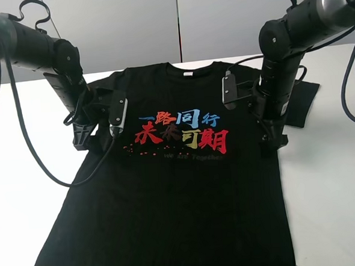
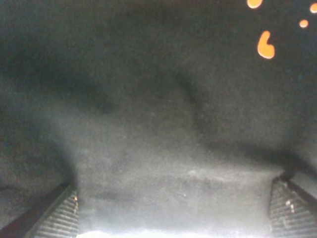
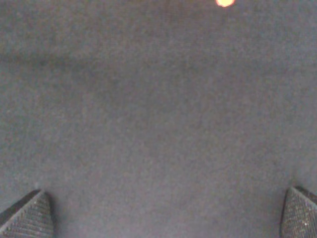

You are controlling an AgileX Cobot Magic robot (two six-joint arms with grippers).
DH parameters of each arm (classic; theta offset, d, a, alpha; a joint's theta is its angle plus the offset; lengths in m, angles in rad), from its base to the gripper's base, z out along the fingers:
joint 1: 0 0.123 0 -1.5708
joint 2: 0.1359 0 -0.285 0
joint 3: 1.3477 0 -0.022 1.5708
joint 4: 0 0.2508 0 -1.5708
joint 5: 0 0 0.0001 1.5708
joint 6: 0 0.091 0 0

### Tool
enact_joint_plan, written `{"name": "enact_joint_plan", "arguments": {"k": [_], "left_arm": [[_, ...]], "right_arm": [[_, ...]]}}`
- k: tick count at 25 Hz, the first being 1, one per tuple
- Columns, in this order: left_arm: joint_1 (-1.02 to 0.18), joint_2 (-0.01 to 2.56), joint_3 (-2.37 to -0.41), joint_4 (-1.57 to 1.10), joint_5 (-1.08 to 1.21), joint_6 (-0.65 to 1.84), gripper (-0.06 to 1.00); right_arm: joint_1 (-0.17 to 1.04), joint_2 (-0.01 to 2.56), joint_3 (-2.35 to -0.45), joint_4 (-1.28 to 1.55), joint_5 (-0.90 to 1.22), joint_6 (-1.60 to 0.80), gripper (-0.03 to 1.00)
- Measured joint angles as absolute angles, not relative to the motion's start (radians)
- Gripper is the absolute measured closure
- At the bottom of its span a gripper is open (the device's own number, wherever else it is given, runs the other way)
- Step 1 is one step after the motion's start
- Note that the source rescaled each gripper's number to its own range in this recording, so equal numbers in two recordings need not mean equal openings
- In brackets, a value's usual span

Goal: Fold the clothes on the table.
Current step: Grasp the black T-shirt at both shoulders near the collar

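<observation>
A black T-shirt (image 1: 175, 199) with red, blue and yellow characters on its chest lies flat on the white table (image 1: 331, 178), collar away from me. My left gripper (image 1: 81, 139) is down at the shirt's left edge, where the left sleeve is bunched. In the left wrist view, the gripper (image 2: 176, 186) has its fingers (image 2: 57, 218) wide apart with black cloth between them. My right gripper (image 1: 273, 140) is down at the shirt's right edge below the sleeve (image 1: 302, 101). In the right wrist view, it (image 3: 166, 191) is also open over flat black cloth.
Cables hang from both arms; one (image 1: 40, 159) loops over the table and the shirt's left side. The shirt's hem reaches the table's front edge. Bare white table shows on both sides of the shirt.
</observation>
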State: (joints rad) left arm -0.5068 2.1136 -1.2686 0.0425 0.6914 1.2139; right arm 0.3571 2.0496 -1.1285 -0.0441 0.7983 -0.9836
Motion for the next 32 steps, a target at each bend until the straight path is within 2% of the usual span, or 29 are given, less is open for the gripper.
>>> {"name": "enact_joint_plan", "arguments": {"k": [4,10,21,23,27,30,32], "left_arm": [[-0.507,2.114,-1.269,0.043,0.691,1.214,-0.06],[-0.507,2.114,-1.269,0.045,0.691,1.214,-0.06],[-0.507,2.114,-1.269,0.049,0.688,1.214,-0.06],[-0.507,2.114,-1.269,0.049,0.688,1.214,-0.06],[-0.507,2.114,-1.269,0.061,0.683,1.212,-0.06],[-0.507,2.114,-1.269,0.088,0.674,1.208,-0.05],[-0.507,2.114,-1.269,0.103,0.663,1.206,0.0]], "right_arm": [[0.357,2.051,-1.128,-0.044,0.782,-0.979,-0.02],[0.357,2.069,-1.133,-0.033,0.758,-0.964,0.21],[0.357,2.097,-1.145,-0.015,0.764,-0.957,0.24],[0.357,2.097,-1.144,-0.015,0.764,-0.956,0.28],[0.357,2.097,-1.146,0.0,0.762,-0.954,0.45],[0.357,2.097,-1.146,0.0,0.76,-0.95,0.5],[0.357,2.097,-1.148,0.005,0.76,-0.95,0.5]]}}
